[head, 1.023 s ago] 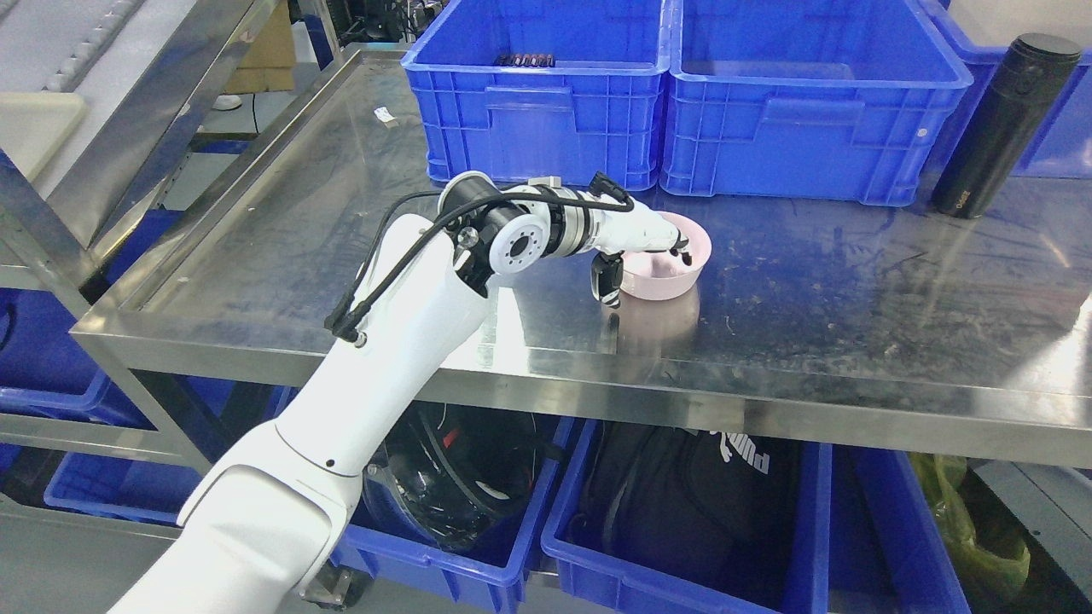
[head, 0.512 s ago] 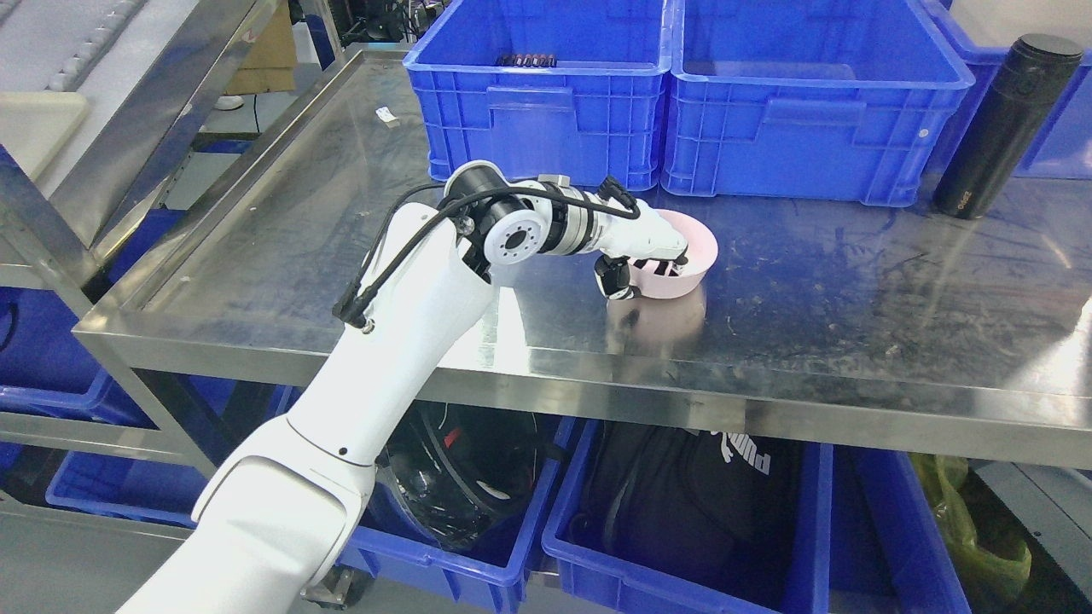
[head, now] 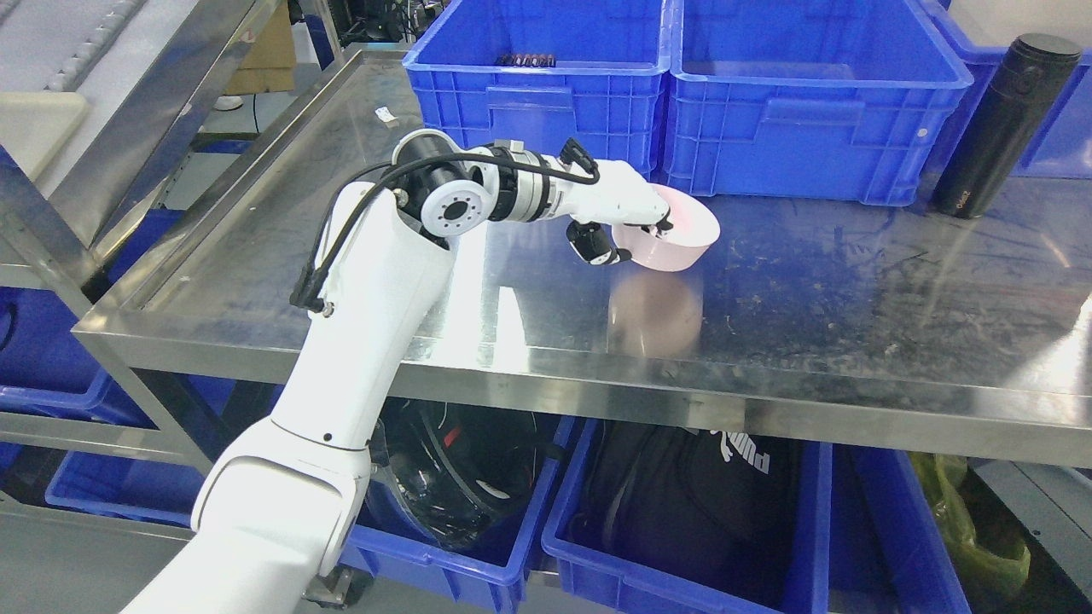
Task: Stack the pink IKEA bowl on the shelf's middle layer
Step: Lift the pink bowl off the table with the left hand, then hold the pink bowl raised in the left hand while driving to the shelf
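Observation:
A pink bowl [head: 682, 239] hangs tilted above the steel table [head: 512, 298], its pink reflection showing on the metal below it. My left hand [head: 627, 230] is shut on the bowl's near left rim, with the upper fingers over the edge and the thumb [head: 593, 246] under the outside wall. The white left arm [head: 367, 281] comes up from the lower left across the table's front edge. No right arm shows.
Two blue crates [head: 546, 85] [head: 810, 94] stand along the table's back, close behind the bowl. A black flask [head: 998, 124] stands upright at the back right. A steel shelf frame [head: 111, 128] rises at the left. More blue bins [head: 682, 529] sit under the table.
My left hand closed on the bowl's rim and lifted it off the table, up and slightly back. The elbow and wrist rose and shifted left.

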`<state>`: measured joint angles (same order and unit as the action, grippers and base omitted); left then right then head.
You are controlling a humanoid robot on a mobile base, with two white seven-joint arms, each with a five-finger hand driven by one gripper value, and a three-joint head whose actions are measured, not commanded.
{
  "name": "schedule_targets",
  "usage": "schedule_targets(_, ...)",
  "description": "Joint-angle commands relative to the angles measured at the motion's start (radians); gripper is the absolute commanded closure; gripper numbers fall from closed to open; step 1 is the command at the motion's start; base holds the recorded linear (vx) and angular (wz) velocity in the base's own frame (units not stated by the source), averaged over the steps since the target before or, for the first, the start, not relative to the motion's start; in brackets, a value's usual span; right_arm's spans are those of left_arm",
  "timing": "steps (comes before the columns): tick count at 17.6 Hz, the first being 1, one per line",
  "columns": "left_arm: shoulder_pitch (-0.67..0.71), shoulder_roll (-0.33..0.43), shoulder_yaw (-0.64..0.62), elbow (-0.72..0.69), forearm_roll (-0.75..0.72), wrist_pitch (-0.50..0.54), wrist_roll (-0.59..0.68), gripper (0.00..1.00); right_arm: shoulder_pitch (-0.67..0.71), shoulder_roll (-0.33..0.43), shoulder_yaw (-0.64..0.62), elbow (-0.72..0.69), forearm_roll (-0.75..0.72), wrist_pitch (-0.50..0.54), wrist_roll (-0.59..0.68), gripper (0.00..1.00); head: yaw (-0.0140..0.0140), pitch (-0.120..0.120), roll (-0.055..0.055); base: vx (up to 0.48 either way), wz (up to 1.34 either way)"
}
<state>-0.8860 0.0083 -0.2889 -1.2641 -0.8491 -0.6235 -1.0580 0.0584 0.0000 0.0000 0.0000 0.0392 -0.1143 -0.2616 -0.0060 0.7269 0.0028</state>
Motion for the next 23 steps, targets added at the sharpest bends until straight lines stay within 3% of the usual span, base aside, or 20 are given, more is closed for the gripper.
schedule_targets(1, 0.028, 0.009, 0.322, -0.095, 0.091, -0.112, 0.012, 1.0, 0.0, -0.017, 0.005, -0.017, -0.001, -0.001, -0.001, 0.0, 0.0, 0.0, 0.0, 0.0, 0.0)
schedule_targets(5, 0.088, 0.009, 0.324, -0.182, 0.198, -0.162, 0.029, 1.0, 0.0, -0.017, 0.005, -0.017, 0.001, -0.001, -0.001, 0.0, 0.0, 0.0, 0.0, 0.003, 0.1)
schedule_targets(14, 0.116, 0.009, 0.215, -0.192, 0.246, -0.162, 0.072, 0.99, 0.0, -0.017, 0.005, -0.017, -0.001, -0.001, -0.001, 0.0, 0.0, 0.0, 0.0, -0.007, 0.31)
schedule_targets(23, 0.116, 0.009, 0.177, -0.21, 0.262, -0.162, 0.076, 0.98, 0.0, -0.017, 0.005, -0.017, 0.001, -0.001, -0.001, 0.0, 0.0, 0.0, 0.0, 0.028, 1.27)
